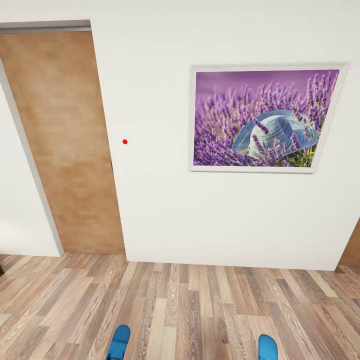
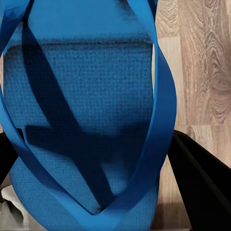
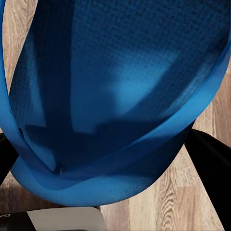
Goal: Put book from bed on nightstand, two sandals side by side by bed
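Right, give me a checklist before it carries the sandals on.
1. Left sandal close between the dark fingers in the left wrist view: ok.
2. Right sandal likewise in the right wrist view: ok.
3. Jaws firmly shut on each: cannot tell.
4. Both sandal tips off the floor: cannot tell.
5. Bed ahead: not ok, it faces a wall, door and picture.

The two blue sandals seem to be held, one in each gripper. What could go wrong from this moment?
1. Each sandal, left and right, hangs close before its wrist camera, so placing could be half blind.
2. The head view faces a wall and door, so the robot must probably turn, and a loosely pinched sandal may slip.
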